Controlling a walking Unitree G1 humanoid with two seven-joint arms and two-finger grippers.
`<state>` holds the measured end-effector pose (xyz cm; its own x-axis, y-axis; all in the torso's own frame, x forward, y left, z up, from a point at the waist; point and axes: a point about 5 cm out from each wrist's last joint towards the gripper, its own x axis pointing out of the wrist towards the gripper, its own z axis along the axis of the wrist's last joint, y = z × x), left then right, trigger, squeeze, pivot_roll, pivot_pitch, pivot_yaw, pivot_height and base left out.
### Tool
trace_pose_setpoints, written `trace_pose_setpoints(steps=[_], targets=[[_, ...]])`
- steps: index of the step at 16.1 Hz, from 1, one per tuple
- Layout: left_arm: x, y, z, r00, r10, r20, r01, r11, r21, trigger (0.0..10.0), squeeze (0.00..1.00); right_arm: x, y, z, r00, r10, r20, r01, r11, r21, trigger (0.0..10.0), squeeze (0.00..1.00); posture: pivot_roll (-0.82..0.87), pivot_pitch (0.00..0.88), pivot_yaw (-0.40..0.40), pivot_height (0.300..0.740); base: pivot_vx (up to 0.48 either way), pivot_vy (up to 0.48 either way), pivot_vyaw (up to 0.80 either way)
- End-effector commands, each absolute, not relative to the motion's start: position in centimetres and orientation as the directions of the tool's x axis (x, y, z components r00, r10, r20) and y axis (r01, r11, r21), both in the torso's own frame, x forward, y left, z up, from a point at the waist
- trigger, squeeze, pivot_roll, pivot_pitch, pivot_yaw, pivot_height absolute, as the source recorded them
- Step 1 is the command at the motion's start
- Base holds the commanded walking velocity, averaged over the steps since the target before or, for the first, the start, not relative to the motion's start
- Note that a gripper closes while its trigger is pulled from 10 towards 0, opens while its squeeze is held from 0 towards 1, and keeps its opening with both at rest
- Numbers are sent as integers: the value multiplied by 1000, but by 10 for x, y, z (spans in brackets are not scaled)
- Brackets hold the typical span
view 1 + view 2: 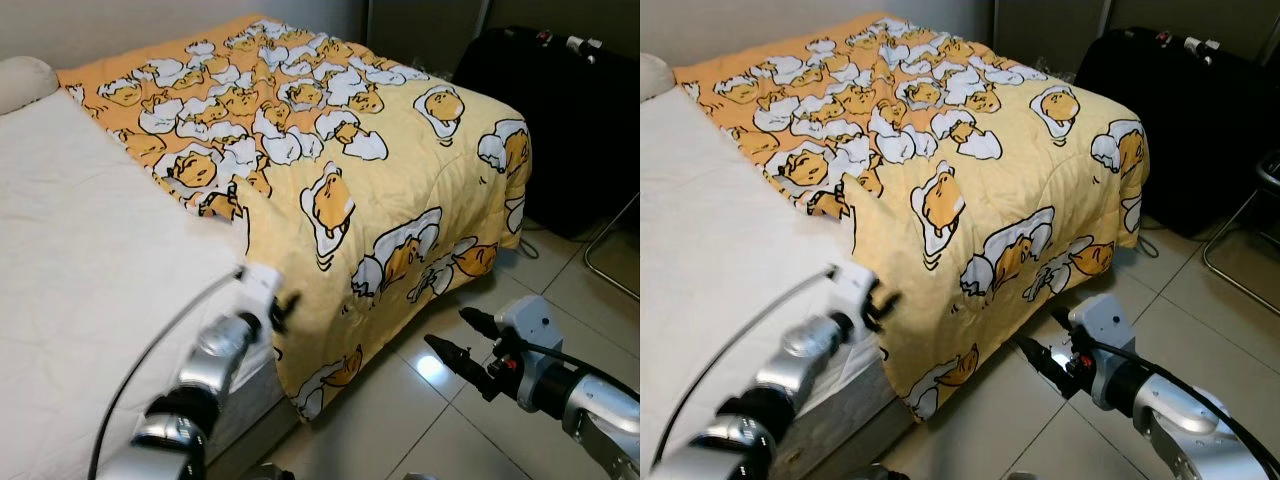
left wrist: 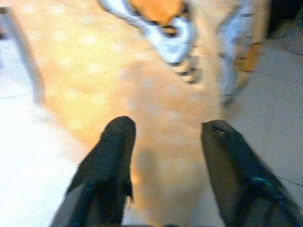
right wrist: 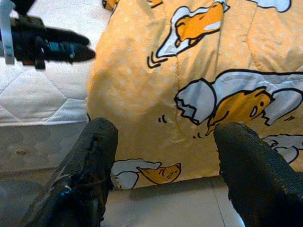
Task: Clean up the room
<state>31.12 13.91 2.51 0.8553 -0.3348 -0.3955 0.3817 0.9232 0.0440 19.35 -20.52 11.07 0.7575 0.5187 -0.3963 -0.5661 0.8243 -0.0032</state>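
White mattress [image 1: 80, 270], bare at left. Left gripper [image 2: 163, 130], fingers spread wide, empty, at the edge of the yellow quilt [image 1: 400, 190], which is printed with egg-yolk cartoon figures and drapes over the bed's foot and side; this close view is blurred. Right gripper [image 1: 462, 340], fingers wide apart, above floor tiles [image 1: 440, 430]. Black case [image 1: 570, 110], partly cut off. No legible writing.

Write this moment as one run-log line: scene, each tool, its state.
scene: yellow quilt half covering mattress | left tool: open, at quilt's edge | right tool: open, above floor facing quilt
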Motion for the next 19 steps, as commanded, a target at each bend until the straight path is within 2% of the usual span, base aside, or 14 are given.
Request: trace_pose_setpoints(steps=[1, 2, 3, 5, 6, 7, 8, 10, 16, 19], targets=[[313, 153, 22, 877, -229, -422, 282, 957, 65, 10000, 1000, 196, -202, 116, 779, 507, -369, -556, 831, -30, 10000, 0, -177, 4, 85, 740, 0, 0, 0], [319, 166, 24, 892, -120, -435, 156, 987, 48, 10000, 1000, 199, -202, 119, 804, 479, -352, -524, 851, -39, 10000, 0, -190, 18, 78, 740, 0, 0, 0], [319, 166, 24, 892, -120, -435, 156, 987, 48, 10000, 1000, 199, -202, 119, 804, 479, -352, -524, 851, -39, 10000, 0, -190, 18, 78, 740, 0, 0, 0], [321, 172, 22, 884, -53, -464, 70, 997, 19, 10000, 1000, 198, -198, 125, 825, 458, -330, -496, 868, -36, 10000, 0, -221, 55, 64, 740, 0, 0, 0], [322, 172, 22, 877, -38, -479, 43, 999, -2, 10000, 808, 196, -196, 128, 829, 455, -325, -490, 871, -32, 10000, 0, -238, 77, 56, 740, 0, 0, 0], [324, 171, 23, 874, -35, -485, 11, 999, -53, 10000, 290, 193, -195, 131, 833, 452, -318, -484, 875, -25, 10000, 0, -256, 102, 49, 740, 0, 0, 0], [326, 170, 25, 875, -33, -484, -14, 996, -93, 10000, 20, 191, -194, 133, 835, 450, -317, -481, 876, -23, 10000, 0, -272, 126, 43, 740, 0, 0, 0], [329, 167, 27, 878, -36, -477, -32, 991, -133, 10000, 8, 186, -194, 137, 835, 446, -321, -478, 878, -25, 10000, 0, -292, 151, 44, 740, 0, 0, 0], [316, 172, 12, 835, 60, -547, -69, 998, 4, 10000, 0, 168, -181, 146, 823, 463, -329, -487, 873, 11, 10000, 0, -328, 195, 39, 740, 0, 0, 0], [313, 159, 7, 835, -20, -549, -13, 998, -55, 10000, 0, 164, -182, 148, 821, 458, -342, -481, 877, 19, 10000, 0, -332, 191, 37, 740, 0, 0, 0]])
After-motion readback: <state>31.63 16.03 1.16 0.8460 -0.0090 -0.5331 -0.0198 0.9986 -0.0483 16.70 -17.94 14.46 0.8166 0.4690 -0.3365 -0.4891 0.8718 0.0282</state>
